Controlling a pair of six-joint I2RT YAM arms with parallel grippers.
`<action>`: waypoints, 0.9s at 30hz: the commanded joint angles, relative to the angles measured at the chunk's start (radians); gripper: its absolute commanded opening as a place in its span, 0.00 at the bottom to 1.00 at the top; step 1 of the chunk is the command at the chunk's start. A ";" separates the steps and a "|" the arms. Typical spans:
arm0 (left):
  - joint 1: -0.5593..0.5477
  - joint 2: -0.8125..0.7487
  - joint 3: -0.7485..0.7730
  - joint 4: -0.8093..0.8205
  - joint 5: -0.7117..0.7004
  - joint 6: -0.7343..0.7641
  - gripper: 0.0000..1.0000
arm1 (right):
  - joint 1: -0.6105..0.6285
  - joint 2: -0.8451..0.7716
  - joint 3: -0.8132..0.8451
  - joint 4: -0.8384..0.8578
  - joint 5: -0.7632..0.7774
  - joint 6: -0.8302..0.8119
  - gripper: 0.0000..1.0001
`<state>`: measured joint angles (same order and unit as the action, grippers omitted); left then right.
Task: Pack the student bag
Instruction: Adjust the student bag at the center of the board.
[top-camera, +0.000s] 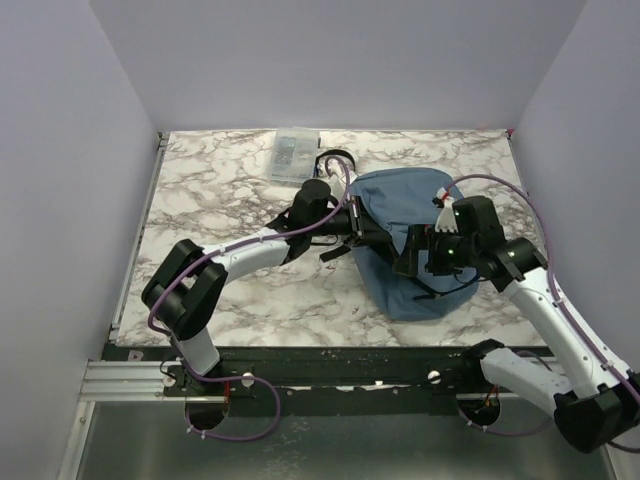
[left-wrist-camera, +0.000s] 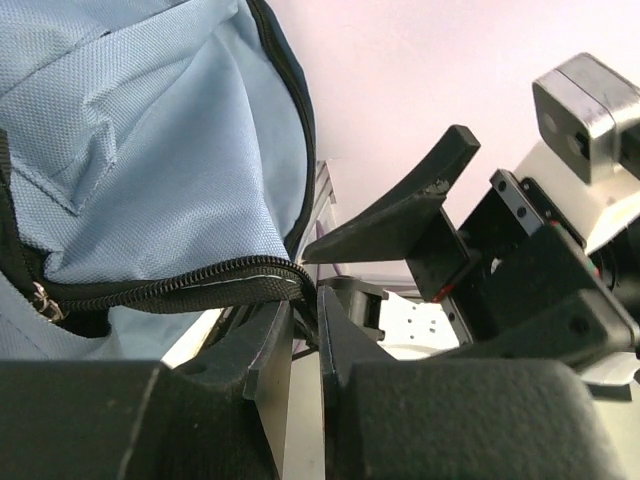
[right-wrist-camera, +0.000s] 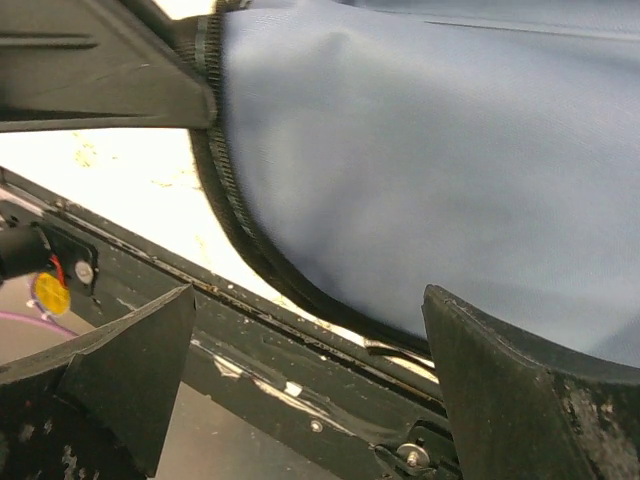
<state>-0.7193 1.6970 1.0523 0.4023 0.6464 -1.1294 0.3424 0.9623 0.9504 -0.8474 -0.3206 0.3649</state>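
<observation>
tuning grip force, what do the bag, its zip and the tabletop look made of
Student bag: woven synthetic-looking fabric, matte dusty blue; fine weave grain, stitched seams, soft folds.
Zip: small black teeth on black tape, probably plastic, not certain.
Table: smooth white surface with grey marble veining; real stone or printed laminate, cannot tell.

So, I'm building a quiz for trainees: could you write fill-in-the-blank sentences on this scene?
The backpack is ___ in colour. The right gripper stands wide ___. The clear box lies at the table's ___ edge, opposite the arm bases.
Missing words: blue; open; far.
</observation>
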 joint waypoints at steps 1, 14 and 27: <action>0.023 0.003 0.030 0.050 0.063 -0.024 0.17 | 0.175 0.068 0.053 0.027 0.227 0.008 0.99; 0.009 -0.147 -0.160 0.050 -0.072 -0.018 0.50 | 0.359 0.147 0.138 0.087 0.868 -0.009 0.10; -0.227 -0.166 0.038 -0.825 -0.771 0.032 0.68 | 0.359 0.148 0.177 0.203 0.591 -0.032 0.01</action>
<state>-0.9398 1.4490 0.9569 -0.0311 0.1841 -1.0473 0.6975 1.1206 1.0790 -0.7422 0.3405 0.3416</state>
